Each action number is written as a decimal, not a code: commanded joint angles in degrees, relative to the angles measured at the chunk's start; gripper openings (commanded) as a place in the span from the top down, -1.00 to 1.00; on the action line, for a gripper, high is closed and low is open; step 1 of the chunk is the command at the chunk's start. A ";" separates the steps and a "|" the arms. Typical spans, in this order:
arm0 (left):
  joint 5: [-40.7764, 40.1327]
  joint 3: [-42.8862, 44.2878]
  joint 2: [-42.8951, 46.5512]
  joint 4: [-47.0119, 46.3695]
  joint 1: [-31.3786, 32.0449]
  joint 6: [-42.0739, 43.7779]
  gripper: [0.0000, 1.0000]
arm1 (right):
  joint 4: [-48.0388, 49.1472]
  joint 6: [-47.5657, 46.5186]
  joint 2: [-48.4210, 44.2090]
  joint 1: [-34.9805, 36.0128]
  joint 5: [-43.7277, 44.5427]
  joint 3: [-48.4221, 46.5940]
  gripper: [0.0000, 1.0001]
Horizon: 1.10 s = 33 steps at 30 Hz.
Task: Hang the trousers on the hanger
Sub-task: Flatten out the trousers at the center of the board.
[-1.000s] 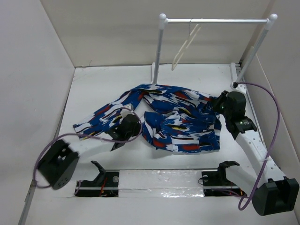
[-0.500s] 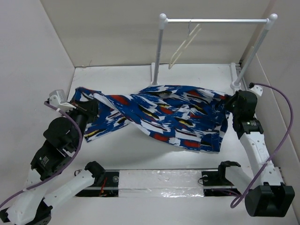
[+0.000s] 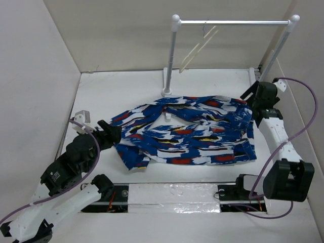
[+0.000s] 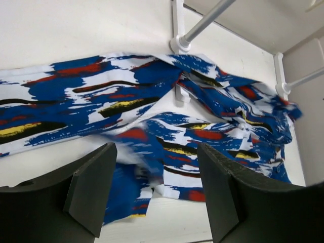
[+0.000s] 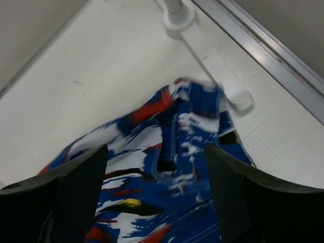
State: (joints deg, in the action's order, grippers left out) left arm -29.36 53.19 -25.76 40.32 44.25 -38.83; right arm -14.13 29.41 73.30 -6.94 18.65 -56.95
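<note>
The trousers [image 3: 187, 136], bright blue with white, red, black and yellow patches, lie spread and rumpled across the middle of the table. The cream hanger [image 3: 198, 49] hangs by its hook from the rack's crossbar, above and behind them. At the trousers' left end my left gripper [image 3: 109, 133] is open; in its wrist view the gripper [image 4: 157, 190] has nothing between its fingers and the trousers [image 4: 152, 109] lie just ahead. My right gripper [image 3: 251, 97] is open over the right end. Below this gripper [image 5: 158, 190], the trousers [image 5: 167, 167] lie free and blurred.
The white-poled rack [image 3: 233, 22] stands at the back, its left post base [image 3: 167, 92] touching the cloth's far edge. Its right foot [image 5: 215, 63] lies beside the waistband. Walls close in on the left, back and right. A taped strip [image 3: 172, 195] runs along the near edge.
Both grippers have opened and let go of the trousers, which were stretched between them and have dropped onto the table. The left gripper moved up and leftward; the right one drew back.
</note>
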 commanded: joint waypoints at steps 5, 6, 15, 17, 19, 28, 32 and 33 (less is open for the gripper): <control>-2.28 0.25 -2.53 -4.45 0.49 -0.55 -0.23 | 10.34 -0.40 -16.77 10.44 -1.87 6.13 -0.63; -1.93 -1.23 -3.50 -6.80 0.49 -0.46 -0.23 | 12.00 -1.19 -19.48 12.54 -3.61 7.37 -0.46; -11.59 -7.65 -18.79 -17.72 -0.04 -6.51 -0.35 | 12.81 -5.85 -10.21 51.00 -7.52 7.57 1.00; -13.00 -9.76 -20.82 -20.96 -0.65 -10.12 -0.35 | 13.16 -7.08 -5.83 55.26 -5.74 6.50 1.00; -8.81 -13.71 -22.74 -26.83 -6.25 -9.87 -0.32 | 13.51 -7.87 -3.17 58.17 -5.64 5.36 1.00; 8.37 -17.95 -34.61 -35.40 -39.58 -7.93 -0.23 | 27.92 -7.35 -1.40 59.76 -9.35 14.31 0.59; 2.30 -14.88 -41.20 -31.54 -40.11 -8.81 -0.41 | 28.81 -6.64 -4.03 59.76 -7.67 16.52 0.40; 1.25 -13.22 -43.13 -30.66 -40.12 -8.29 -0.44 | 27.59 -6.56 -4.56 59.76 -6.71 16.34 0.40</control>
State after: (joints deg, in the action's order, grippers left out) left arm -25.17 35.79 -65.39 8.73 4.60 -46.83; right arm 7.88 22.68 71.18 52.25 9.58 -40.34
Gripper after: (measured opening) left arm 0.711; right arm 0.298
